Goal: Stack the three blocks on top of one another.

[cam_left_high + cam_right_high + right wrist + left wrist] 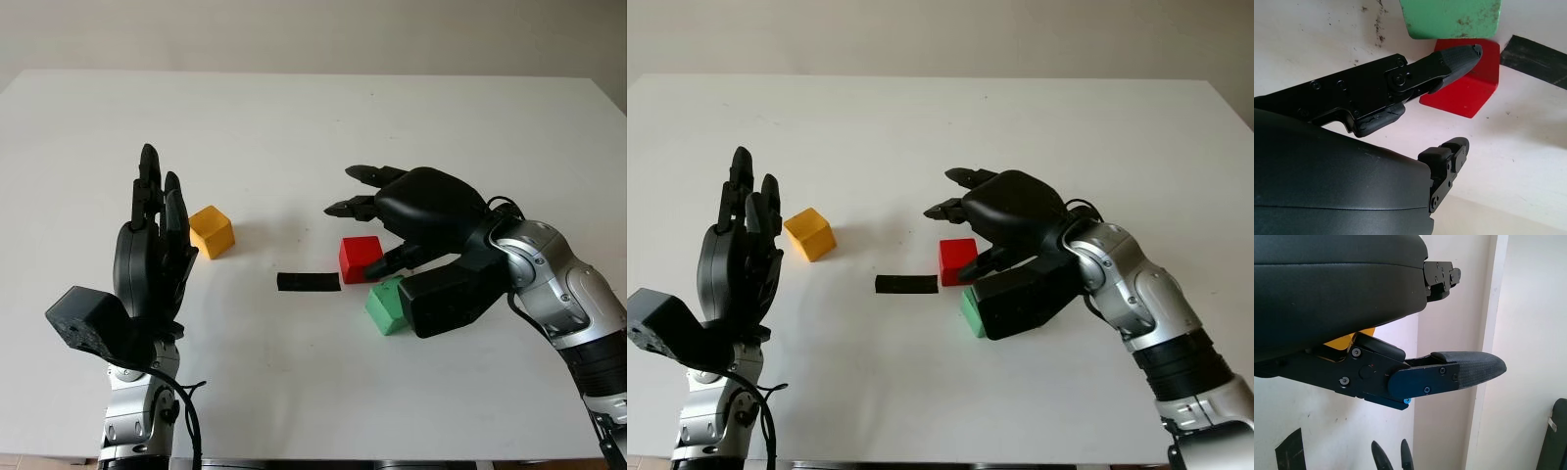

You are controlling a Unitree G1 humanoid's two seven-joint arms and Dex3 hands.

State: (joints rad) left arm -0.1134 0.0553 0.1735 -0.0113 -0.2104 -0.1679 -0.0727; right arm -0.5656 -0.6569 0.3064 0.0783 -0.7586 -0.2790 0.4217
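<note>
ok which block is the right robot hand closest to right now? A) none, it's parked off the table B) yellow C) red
C: the right robot hand is arched over the red block, one finger at its side, the green block beside it; the yellow block sits by the left robot hand.

Left hand (152, 245) raised upright, open, holding nothing; right hand (392, 220) reaching forward, palm down (fingers uncurled, grasping nothing).
</note>
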